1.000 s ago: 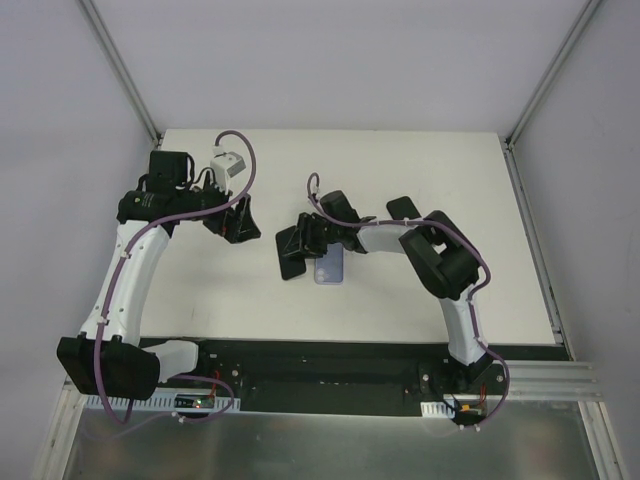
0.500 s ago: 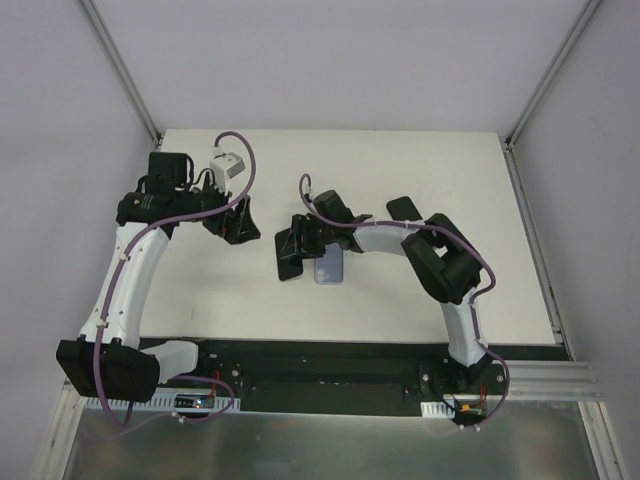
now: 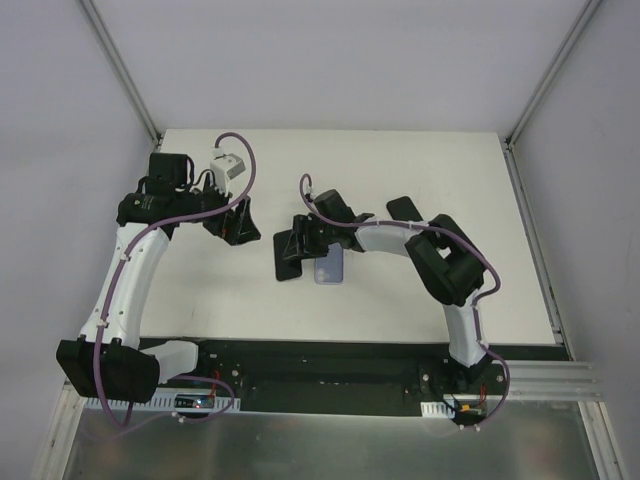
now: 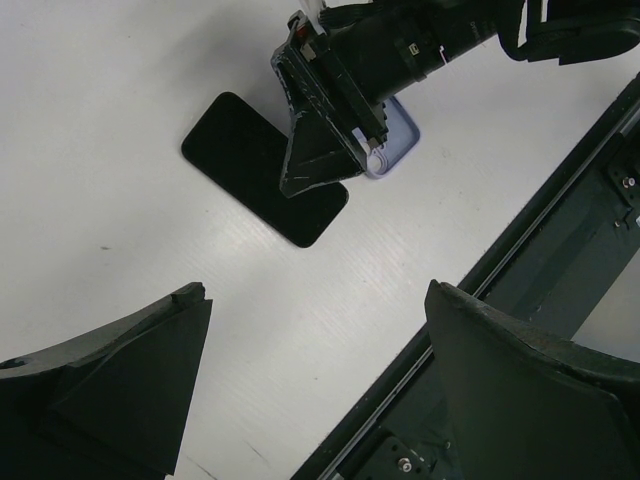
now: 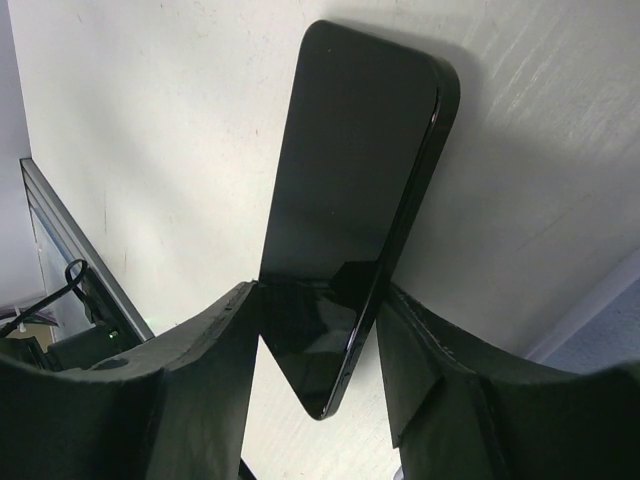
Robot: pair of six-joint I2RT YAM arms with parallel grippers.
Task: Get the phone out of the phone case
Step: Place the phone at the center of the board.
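Observation:
The black phone [image 3: 289,256] is out of its case and rests on the white table [image 3: 450,160], left of the lavender case [image 3: 329,268]. My right gripper [image 3: 298,243] is shut on the phone's near end. In the right wrist view the phone [image 5: 350,190] lies flat between the fingers of that gripper [image 5: 318,290]. The left wrist view shows the phone [image 4: 250,160], the right gripper [image 4: 325,150] over it, and the case [image 4: 398,140] behind. My left gripper [image 3: 238,220] is open and empty; it also shows in the left wrist view [image 4: 315,300].
A black rail [image 3: 350,360] runs along the table's near edge and shows in the left wrist view [image 4: 560,220]. A small dark flat object [image 3: 405,208] lies behind the right arm. Metal frame posts stand at the back corners.
My right gripper has shifted slightly left with the phone in it. The case and the left arm have not moved.

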